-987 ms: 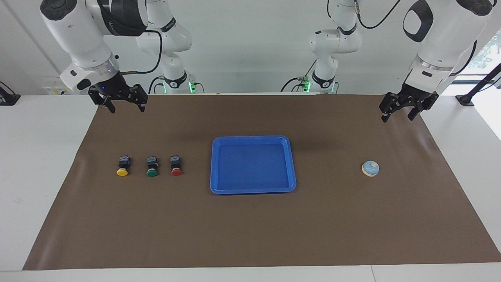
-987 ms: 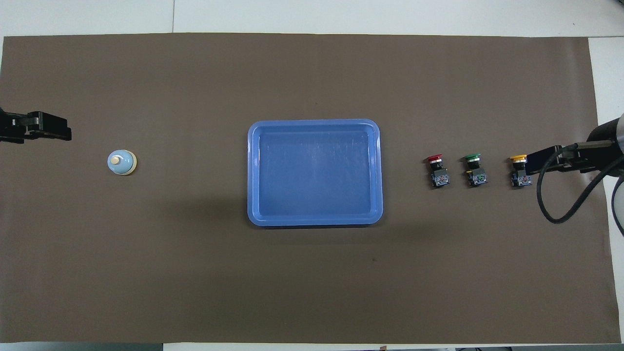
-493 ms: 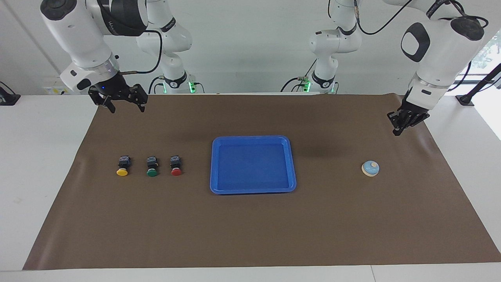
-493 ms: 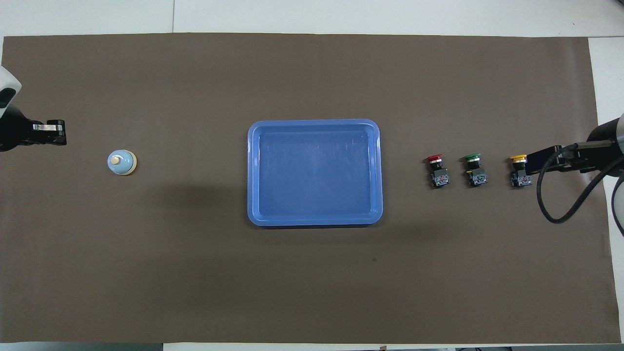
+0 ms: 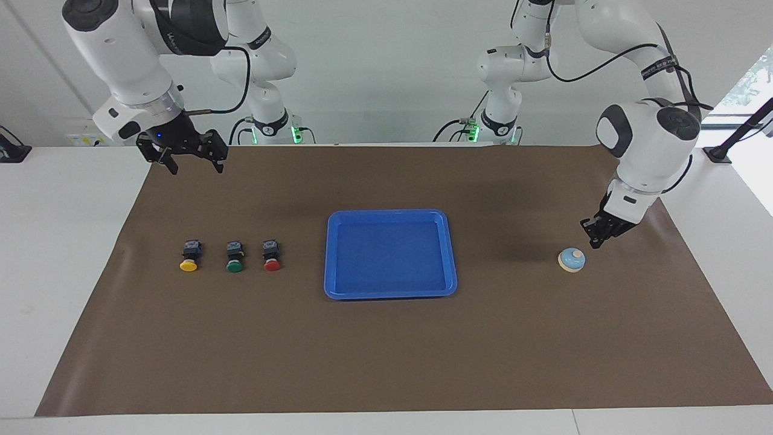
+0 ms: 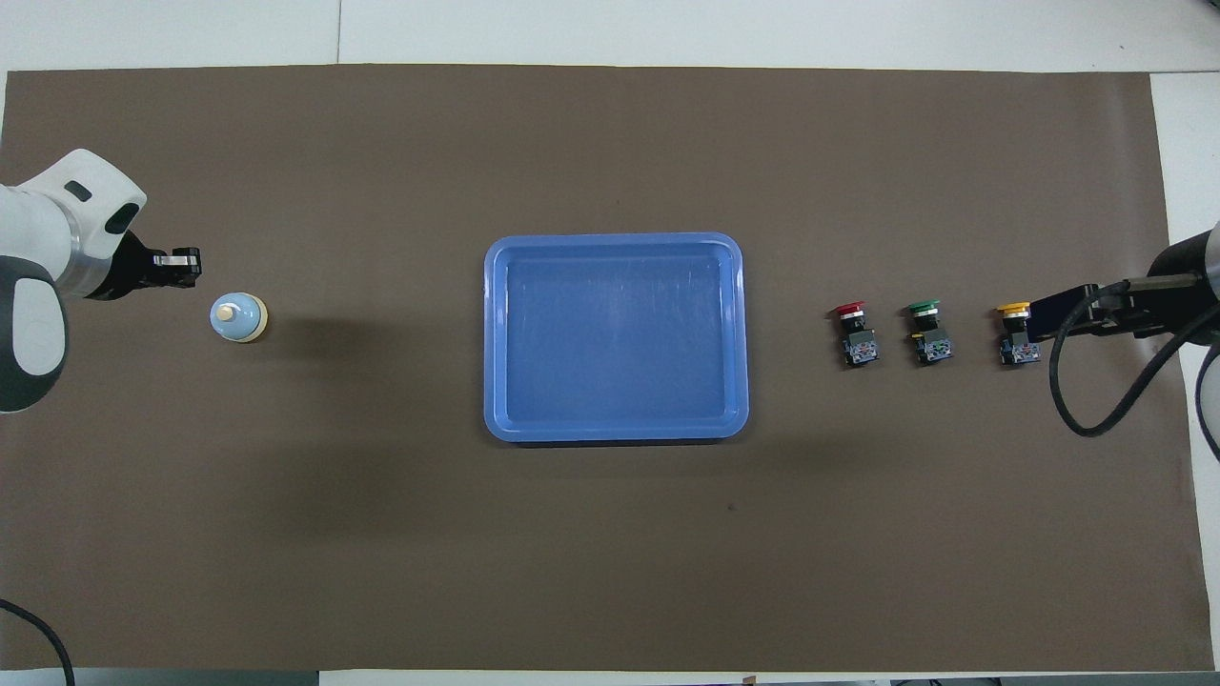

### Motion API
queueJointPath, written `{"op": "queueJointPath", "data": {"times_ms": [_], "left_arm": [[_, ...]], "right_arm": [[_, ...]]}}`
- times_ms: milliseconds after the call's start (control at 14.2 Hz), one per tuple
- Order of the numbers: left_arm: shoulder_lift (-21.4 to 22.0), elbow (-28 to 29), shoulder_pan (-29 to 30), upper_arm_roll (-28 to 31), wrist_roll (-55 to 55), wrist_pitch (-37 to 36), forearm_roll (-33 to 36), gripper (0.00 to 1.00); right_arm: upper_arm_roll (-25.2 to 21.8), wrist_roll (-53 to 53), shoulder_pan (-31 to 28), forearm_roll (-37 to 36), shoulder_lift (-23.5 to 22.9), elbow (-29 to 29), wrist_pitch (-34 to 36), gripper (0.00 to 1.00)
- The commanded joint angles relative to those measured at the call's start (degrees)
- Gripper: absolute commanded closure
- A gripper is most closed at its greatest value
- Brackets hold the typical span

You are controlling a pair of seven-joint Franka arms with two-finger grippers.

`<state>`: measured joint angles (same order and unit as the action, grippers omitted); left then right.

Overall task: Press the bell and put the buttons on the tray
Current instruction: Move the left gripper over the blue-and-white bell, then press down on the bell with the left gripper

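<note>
Left end effector (image 5: 595,243) clenched, empty, just beside domed glossy bell (image 5: 571,260); right end effector (image 5: 191,165) released, waiting near boxy round-capped buttons (image 5: 233,256); shallow rounded plastic tray (image 5: 449,254) between.

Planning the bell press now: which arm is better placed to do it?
Left. The left gripper, shut and empty, is beside the bell, just short of its knob. The right gripper waits open near the buttons.
</note>
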<state>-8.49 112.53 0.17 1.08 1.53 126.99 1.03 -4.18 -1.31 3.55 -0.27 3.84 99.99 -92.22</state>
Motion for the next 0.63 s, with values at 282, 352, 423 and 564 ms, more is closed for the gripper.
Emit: {"op": "queueJointPath", "data": {"times_ms": [282, 352, 423, 564], "left_arm": [[-1.7, 7.1, 0.7, -0.2, -0.4, 10.9, 0.2, 1.0], [-1.8, 7.4, 1.0, -0.2, -0.4, 11.2, 0.2, 1.0], [-2.0, 7.4, 1.0, -0.2, -0.4, 11.3, 0.2, 1.0], [-3.1, 8.3, 1.4, -0.2, -0.4, 12.3, 0.2, 1.0]], "right_arm": [[0.6, -1.2, -1.0, 0.4, 0.3, -0.1, 0.8, 0.0], [0.6, -1.2, -1.0, 0.4, 0.3, -0.1, 0.8, 0.0], [0.6, -1.2, -1.0, 0.4, 0.3, -0.1, 0.8, 0.0], [0.6, -1.2, -1.0, 0.4, 0.3, -0.1, 0.8, 0.0]]}}
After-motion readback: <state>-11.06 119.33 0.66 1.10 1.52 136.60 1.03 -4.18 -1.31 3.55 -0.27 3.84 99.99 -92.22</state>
